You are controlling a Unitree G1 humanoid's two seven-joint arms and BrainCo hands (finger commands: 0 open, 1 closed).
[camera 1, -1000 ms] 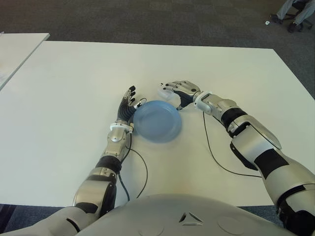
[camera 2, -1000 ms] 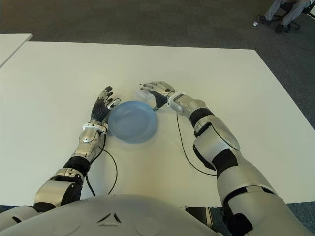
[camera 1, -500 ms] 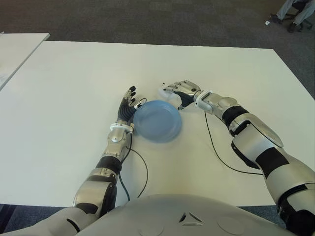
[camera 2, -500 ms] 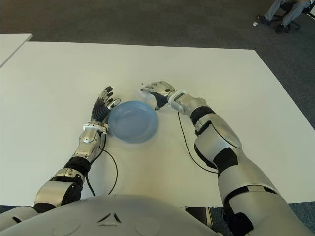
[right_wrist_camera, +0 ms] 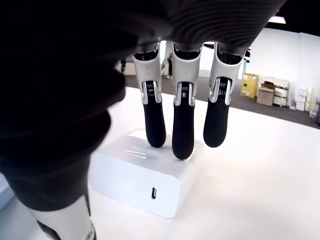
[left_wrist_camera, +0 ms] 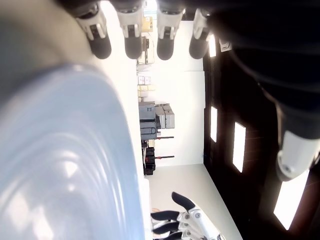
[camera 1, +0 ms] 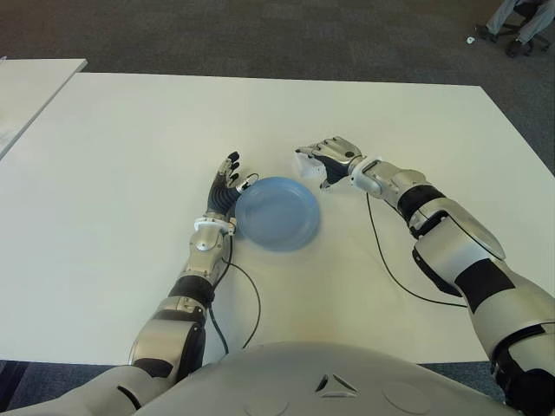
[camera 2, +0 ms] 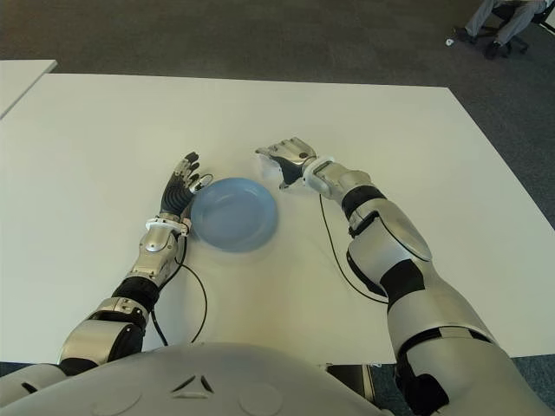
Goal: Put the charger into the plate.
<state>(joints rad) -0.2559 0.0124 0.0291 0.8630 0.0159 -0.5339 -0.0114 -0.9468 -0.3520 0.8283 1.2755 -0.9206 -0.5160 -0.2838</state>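
The white charger (right_wrist_camera: 142,176) sits on the white tabletop (camera 1: 130,147) just beyond the far right rim of the blue plate (camera 1: 276,213), not in it. The right hand (camera 1: 328,159) is over it, two fingertips (right_wrist_camera: 183,140) at its top face, a third hanging clear beside it and the thumb down at one side (a grasp in the making; the block seems to rest on the tabletop rather than being lifted). A small port shows on the charger's near face.

The left hand (camera 1: 227,184) lies at the plate's left rim, fingers extended and relaxed, holding nothing. The plate is empty.

A thin black cable (camera 1: 390,276) trails from the right wrist across the tabletop toward the near edge; another loops by the left forearm. Open surface runs wide on all sides. A second table's corner (camera 1: 35,87) shows far left, and a person's feet (camera 1: 512,35) at the far right on the carpet.
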